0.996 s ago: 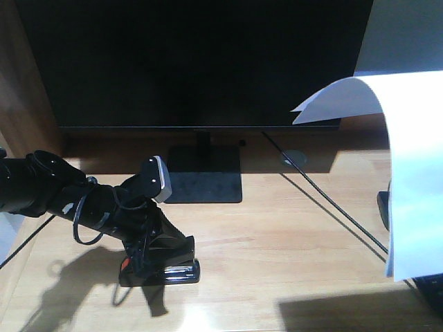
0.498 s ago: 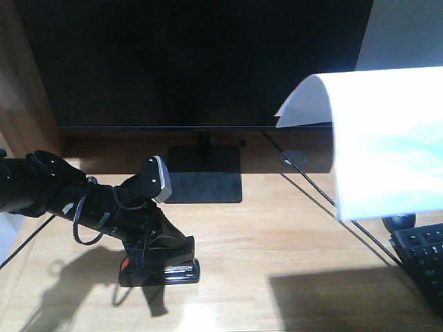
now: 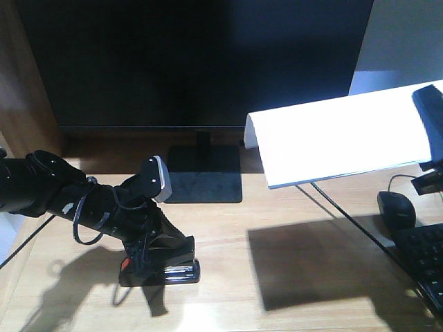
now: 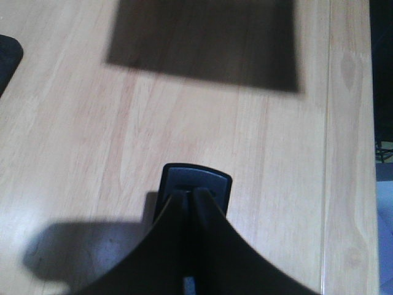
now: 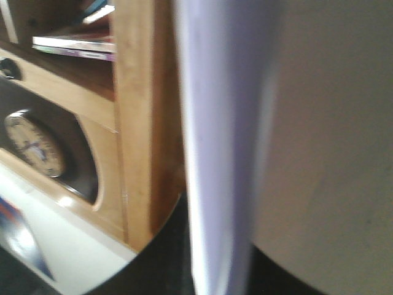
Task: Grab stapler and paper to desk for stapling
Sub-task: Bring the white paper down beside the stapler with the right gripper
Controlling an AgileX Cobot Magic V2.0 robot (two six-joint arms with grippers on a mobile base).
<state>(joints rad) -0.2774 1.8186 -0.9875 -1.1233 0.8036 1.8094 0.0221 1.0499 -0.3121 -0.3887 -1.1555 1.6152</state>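
The paper (image 3: 339, 142) has swung left above the desk (image 3: 228, 232), gripped by the right claw (image 3: 429, 105); left claw (image 4: 188, 201) clamps the stapler (image 3: 177, 272).

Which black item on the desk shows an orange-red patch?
The small black stapler under the left end effector; the black computer mouse shows none.

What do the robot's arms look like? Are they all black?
Mostly. The left arm is black and chunky, with rounded joints, small white marks, a looping black cable and a grey-edged box near the wrist. Its fingers are black and curve to thin tips. Only a black piece of the right arm shows.
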